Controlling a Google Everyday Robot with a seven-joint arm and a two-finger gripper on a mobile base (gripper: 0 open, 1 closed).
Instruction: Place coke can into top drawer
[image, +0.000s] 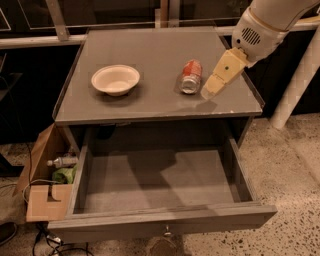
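Camera view: coke can (190, 76) lying on its side on grey cabinet top (150, 50), silver end toward camera, well right of cream bowl (115, 79). Gripper (209, 91) well above cabinet top, just right of can; no contact; how far open, cannot tell. Top drawer (165, 216) pulled out below. Cardboard box (44, 202) on floor, left.

Gripper (214, 87) above and beside the coke can (190, 76) on the cabinet top (150, 50), top drawer (160, 214) open
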